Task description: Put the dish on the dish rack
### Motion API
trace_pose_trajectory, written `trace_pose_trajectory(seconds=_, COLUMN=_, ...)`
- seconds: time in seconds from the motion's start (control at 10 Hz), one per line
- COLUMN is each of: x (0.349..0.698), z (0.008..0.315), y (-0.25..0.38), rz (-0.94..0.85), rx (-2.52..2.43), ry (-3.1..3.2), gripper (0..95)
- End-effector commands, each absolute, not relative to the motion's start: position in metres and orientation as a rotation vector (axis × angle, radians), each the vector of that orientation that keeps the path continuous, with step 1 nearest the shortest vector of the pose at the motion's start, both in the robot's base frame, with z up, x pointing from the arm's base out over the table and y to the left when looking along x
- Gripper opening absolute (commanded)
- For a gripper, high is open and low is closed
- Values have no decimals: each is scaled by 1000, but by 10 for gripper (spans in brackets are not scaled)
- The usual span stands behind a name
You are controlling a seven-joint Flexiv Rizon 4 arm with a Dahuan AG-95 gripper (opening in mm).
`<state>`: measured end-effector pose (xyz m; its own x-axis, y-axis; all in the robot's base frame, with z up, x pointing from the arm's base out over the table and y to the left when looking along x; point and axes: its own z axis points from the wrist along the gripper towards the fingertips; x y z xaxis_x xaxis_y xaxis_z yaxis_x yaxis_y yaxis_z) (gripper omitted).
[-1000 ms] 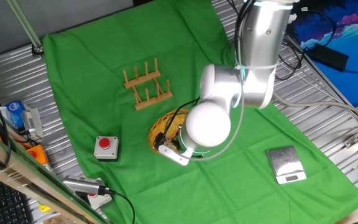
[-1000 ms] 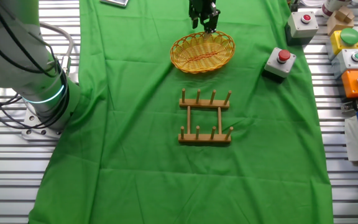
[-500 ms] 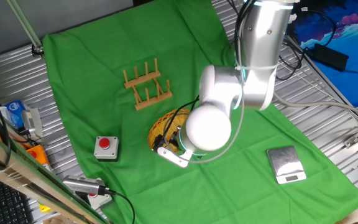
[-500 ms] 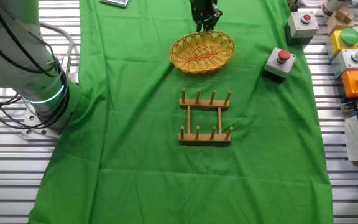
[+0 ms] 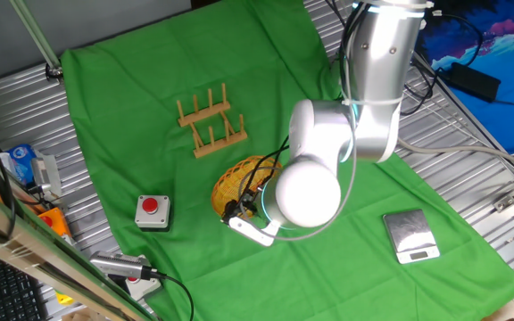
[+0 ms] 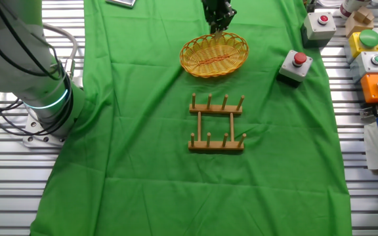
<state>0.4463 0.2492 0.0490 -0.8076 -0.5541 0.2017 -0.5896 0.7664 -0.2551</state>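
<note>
The dish point(image 6: 213, 56) is a yellow woven wicker plate with reddish streaks, lying flat on the green cloth at the far end of the other fixed view. In one fixed view only its left part point(image 5: 235, 178) shows beside the arm. My gripper point(image 6: 219, 26) hangs right at the dish's far rim, its dark fingers pointing down. The gap between them is too small to read. The dish rack point(image 6: 216, 122) is a small wooden rack with upright pegs, standing empty a short way nearer than the dish; it also shows in one fixed view point(image 5: 211, 122).
A grey box with a red button point(image 6: 295, 66) sits right of the dish. More button boxes point(image 6: 371, 62) line the right table edge. A small scale point(image 5: 410, 235) lies on the cloth. The arm's base point(image 6: 41, 98) stands at the left.
The gripper has barely moved, staying at the dish's far rim. The dish and the rack have not moved.
</note>
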Motion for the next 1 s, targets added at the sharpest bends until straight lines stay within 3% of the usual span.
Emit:
trace_pose_trajectory(seconds=0.1, x=447, z=51, y=249, rz=468, rx=918, ry=-2849, gripper=0)
trace_pose_trajectory(seconds=0.7, x=447, z=50, y=249, rz=465, rx=875, ry=-2871, gripper=0)
trace_pose_trajectory(seconds=0.8, x=447, z=51, y=249, rz=464, rx=876, ry=-2869, gripper=190)
trace_pose_trajectory(seconds=1.0, x=447, z=51, y=249, rz=463, rx=884, ry=-2866, gripper=190)
